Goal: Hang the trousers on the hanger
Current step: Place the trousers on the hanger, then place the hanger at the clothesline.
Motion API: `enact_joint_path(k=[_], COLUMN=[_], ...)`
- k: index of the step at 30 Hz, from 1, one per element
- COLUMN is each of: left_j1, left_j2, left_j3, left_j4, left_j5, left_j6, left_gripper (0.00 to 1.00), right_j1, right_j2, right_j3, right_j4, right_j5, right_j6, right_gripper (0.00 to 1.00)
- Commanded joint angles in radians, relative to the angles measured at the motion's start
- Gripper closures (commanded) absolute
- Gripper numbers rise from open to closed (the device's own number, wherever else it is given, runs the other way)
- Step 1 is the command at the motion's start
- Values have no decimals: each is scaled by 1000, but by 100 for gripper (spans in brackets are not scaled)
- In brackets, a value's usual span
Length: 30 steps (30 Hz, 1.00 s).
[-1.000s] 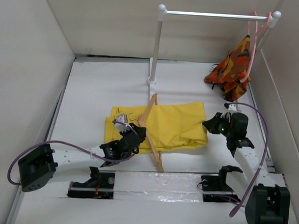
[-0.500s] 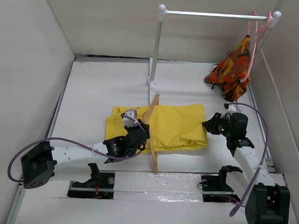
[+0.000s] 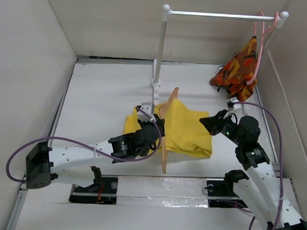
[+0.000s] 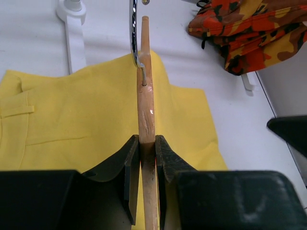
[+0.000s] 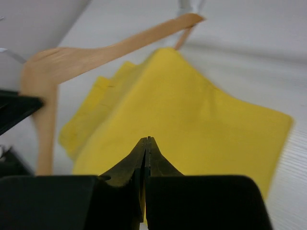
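Midway through hanging: the left hand (image 3: 158,130) stayed clamped on the wooden frame of the hanger (image 3: 165,155), which a second earlier had stood tilted, nearly on edge, across the trousers (image 3: 190,132). It now stood on edge at the middle of the tabletop (image 3: 104,93), with its far tip lifted toward the foot of the rail stand (image 3: 158,59).

The yellow cloth had bunched and slid right. Its left edge was drawn in, and a shorter part showed to the left of the wood. The right hand (image 3: 209,122) had risen at the trousers' right edge. Seen from its wrist, its fingers were pinched together, empty, above the fabric.

From the left wrist, the metal hook (image 4: 134,38) pointed away, with cloth spread on both sides of the frame. The trousers seemed to be working across the hanger's bar, but they mostly rested on the tabletop, so the job looked unfinished. The orange-red garment (image 3: 241,70) hung untouched at the far right.
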Motion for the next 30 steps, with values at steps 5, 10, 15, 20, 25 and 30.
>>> enact_joint_path(k=[5, 10, 15, 20, 25, 30], left_j1=[-7, -7, -7, -7, -7, 56], left_j2=[24, 57, 71, 74, 93, 76], left_j3=[191, 241, 269, 289, 330, 356], left_j4=[124, 142, 156, 162, 167, 214], left_j5=[10, 19, 33, 54, 56, 106], left_j6=[89, 118, 132, 150, 169, 209], left_gripper=[100, 100, 100, 100, 100, 100], right_j1=[459, 656, 718, 753, 779, 779], right_j2=[0, 132, 258, 374, 385, 316], right_j3=[8, 51, 53, 56, 72, 102], right_j4=[175, 228, 310, 416, 472, 478], right_j5=[201, 392, 449, 427, 429, 458], right_j6=[225, 239, 274, 299, 328, 351], right_gripper=[52, 25, 26, 40, 85, 99])
